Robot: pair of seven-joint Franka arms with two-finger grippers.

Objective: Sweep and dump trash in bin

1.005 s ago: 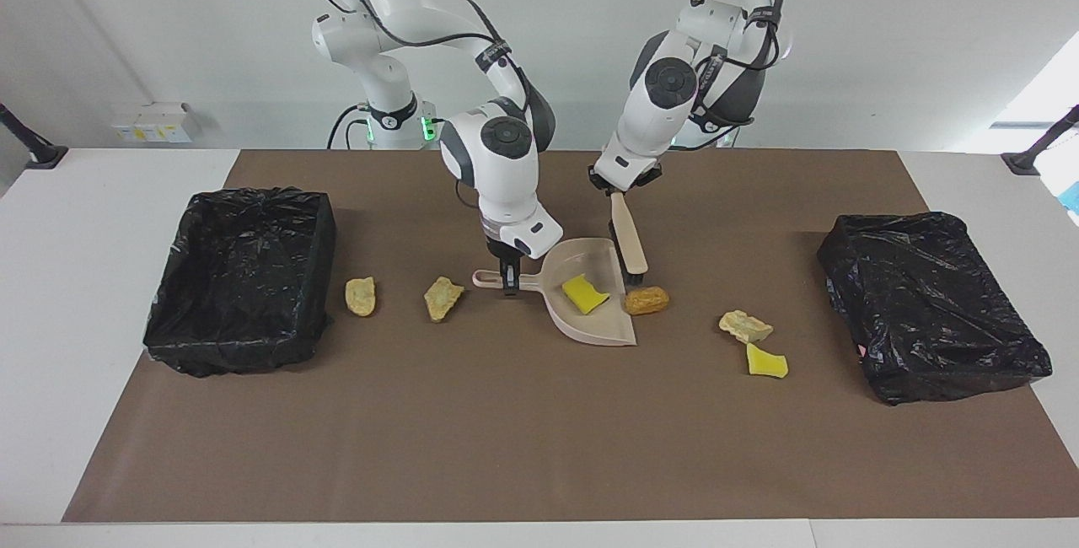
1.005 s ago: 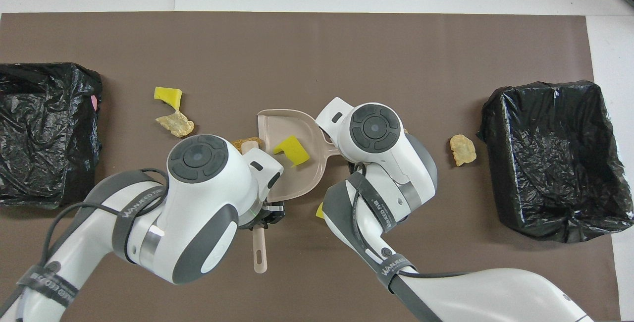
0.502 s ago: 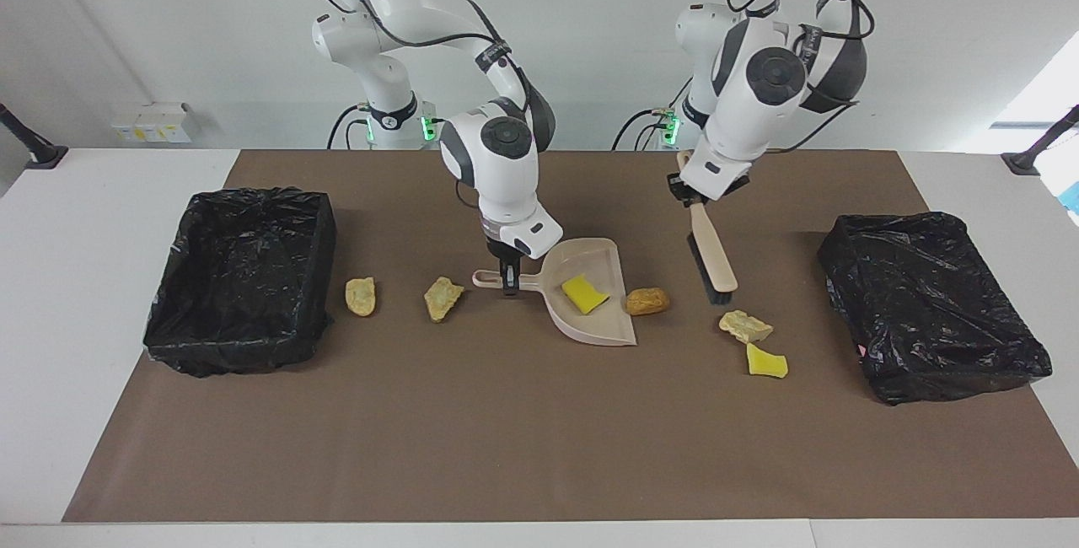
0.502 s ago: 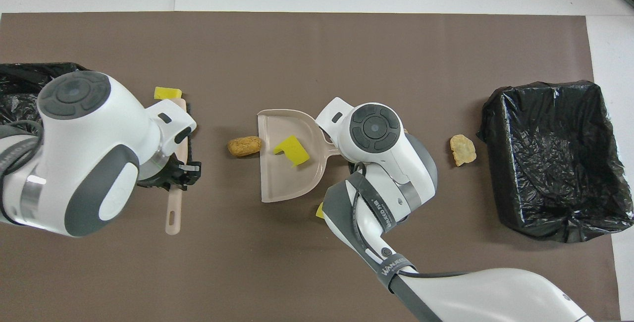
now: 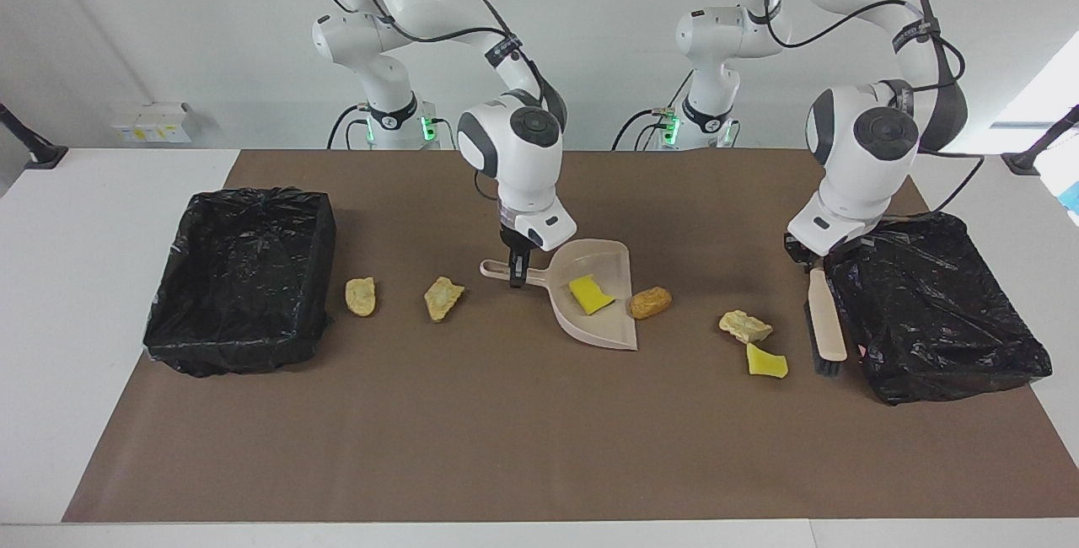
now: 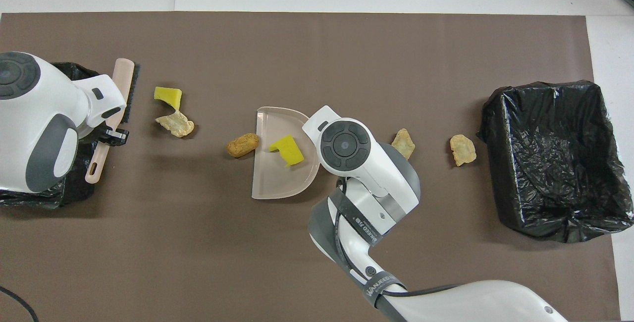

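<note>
My right gripper (image 5: 516, 272) is shut on the handle of the beige dustpan (image 5: 595, 305), which rests on the mat with a yellow sponge piece (image 5: 588, 293) in it. A brown chunk (image 5: 650, 303) lies at the pan's open edge. My left gripper (image 5: 807, 255) is shut on the beige brush (image 5: 827, 325), bristles low beside the bin (image 5: 936, 303) at the left arm's end. A tan scrap (image 5: 745, 326) and a yellow piece (image 5: 766, 362) lie between brush and pan. Two tan scraps (image 5: 361, 295) (image 5: 442, 298) lie toward the right arm's end.
A second black-lined bin (image 5: 240, 278) stands at the right arm's end of the brown mat (image 5: 506, 430). In the overhead view the brush (image 6: 119, 89) lies along the edge of the left arm's bin (image 6: 74, 190), and my right arm covers the dustpan's handle.
My left arm has carried the brush from beside the dustpan to the bin at its own end of the table. The right gripper has shifted the dustpan slightly and turned it a little.
</note>
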